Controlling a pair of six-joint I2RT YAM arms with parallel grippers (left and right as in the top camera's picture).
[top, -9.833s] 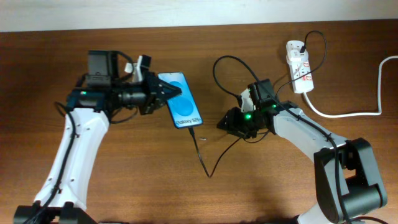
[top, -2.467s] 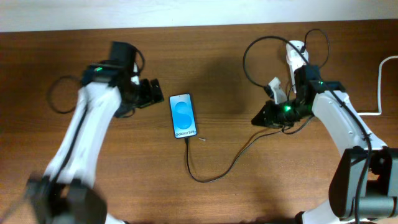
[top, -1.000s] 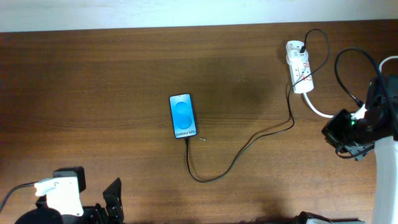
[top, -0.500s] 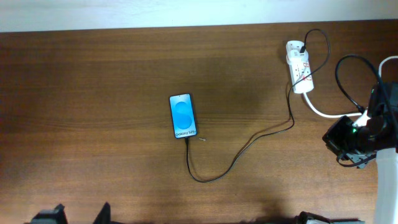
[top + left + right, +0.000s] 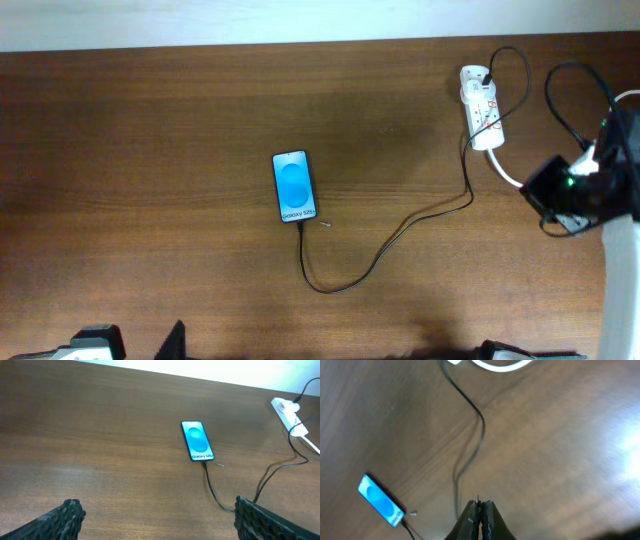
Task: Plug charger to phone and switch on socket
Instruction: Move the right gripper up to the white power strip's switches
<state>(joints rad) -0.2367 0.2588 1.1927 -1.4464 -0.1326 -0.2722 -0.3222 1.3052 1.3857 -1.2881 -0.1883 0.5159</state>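
The phone (image 5: pixel 295 187) lies flat mid-table with its blue screen lit. The charger (image 5: pixel 400 228), a thin black cable, runs from the phone's near end in a loop across the wood up to the white socket (image 5: pixel 482 108) at the back right, where its black plug sits. My right gripper (image 5: pixel 545 188) hovers at the right edge, below and right of the socket, shut with nothing between its fingers (image 5: pixel 480 507). My left gripper (image 5: pixel 160 520) is open wide at the front-left edge, far from the phone (image 5: pixel 198 441), and holds nothing.
A thick white cord (image 5: pixel 520 180) leaves the socket and curves to the right under my right arm. A pale wall strip (image 5: pixel 300 20) borders the table's far edge. Bare brown wood surrounds the phone.
My left arm has pulled back to the front-left edge over the last few seconds. The right gripper, now shut, has moved well to the right. Phone, cable and socket have not moved.
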